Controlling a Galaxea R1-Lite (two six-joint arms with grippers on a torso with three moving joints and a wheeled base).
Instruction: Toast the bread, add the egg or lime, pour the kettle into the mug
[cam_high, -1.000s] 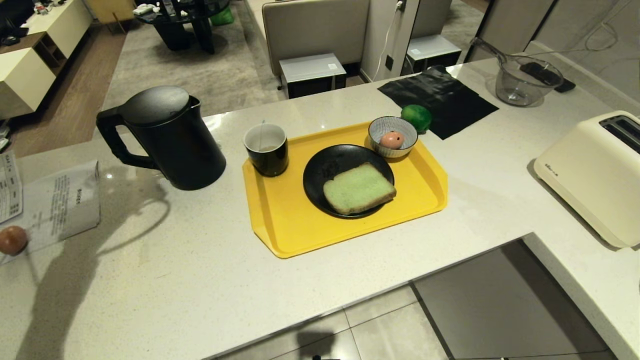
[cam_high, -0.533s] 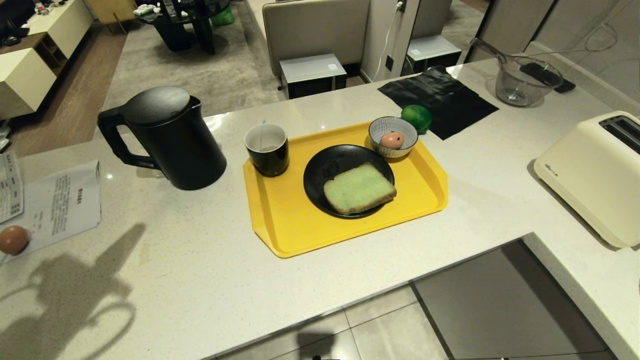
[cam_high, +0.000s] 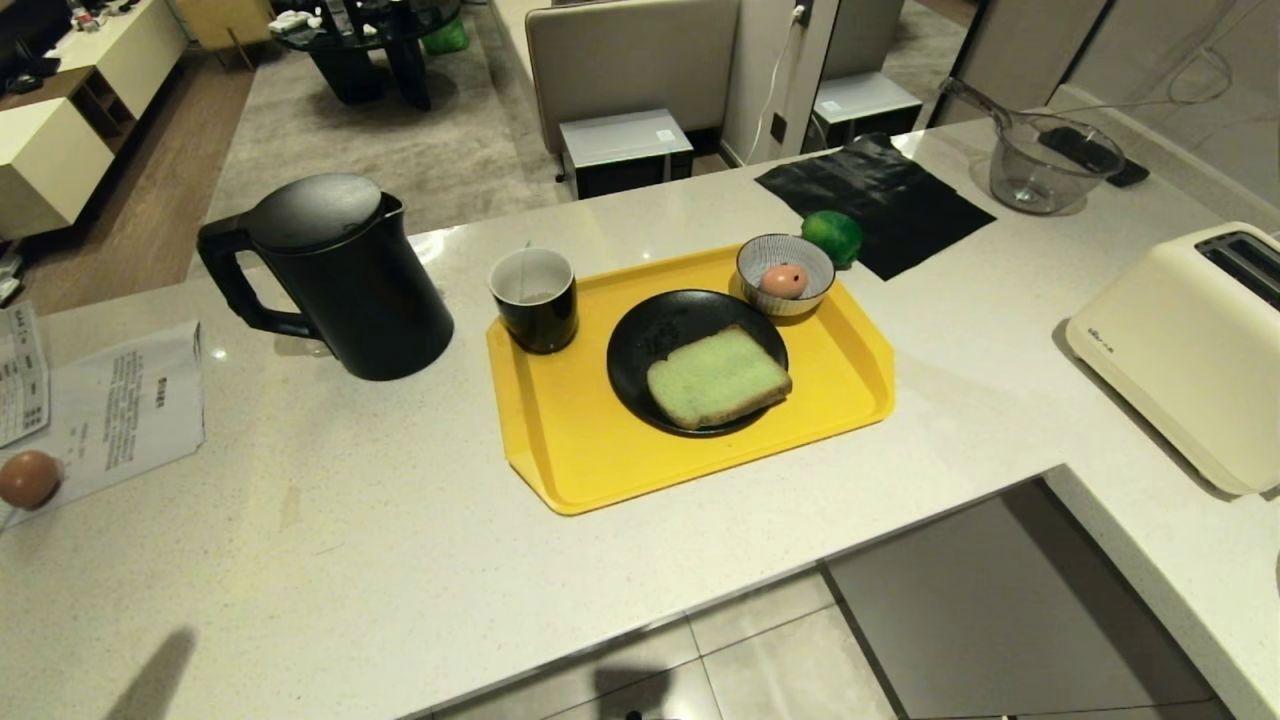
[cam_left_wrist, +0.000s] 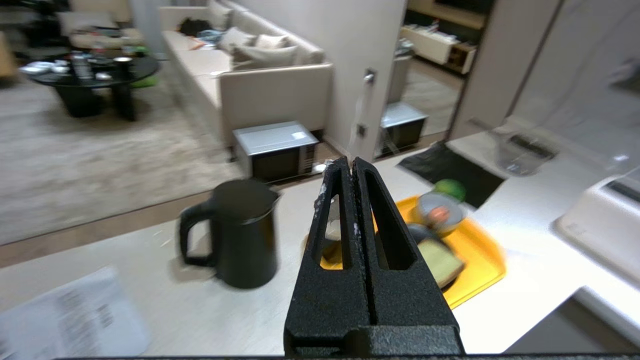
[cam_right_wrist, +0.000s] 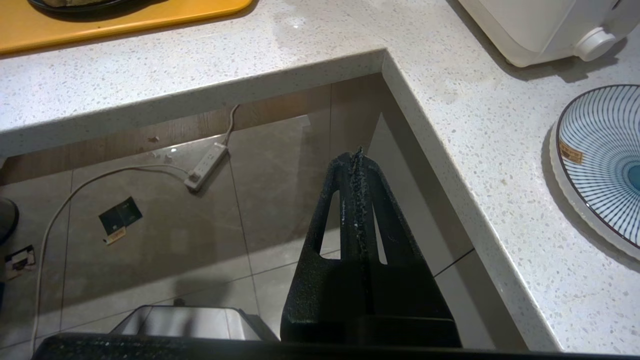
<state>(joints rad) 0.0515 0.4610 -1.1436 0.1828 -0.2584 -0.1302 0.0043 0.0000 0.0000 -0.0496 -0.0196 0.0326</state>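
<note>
- Speckled pale stone surface (cam_high: 400, 560), polished, faintly reflective.
- Matt black kettle (cam_high: 340, 280), plastic-looking.
- Smooth yellow plastic tray (cam_high: 600, 460).
- Glossy black mug (cam_high: 533, 300), white inside.
- Spongy, porous green bread (cam_high: 718, 376) with tan crust on a shiny black plate (cam_high: 650, 330).
- Glossy lime (cam_high: 832, 235); smooth matt egg (cam_high: 783, 280) in a glazed striped bowl (cam_high: 790, 300).
- Cream plastic toaster (cam_high: 1180, 350), satin.
- Rough, grainy black left gripper (cam_left_wrist: 353, 165) and right gripper (cam_right_wrist: 358, 155).
</note>
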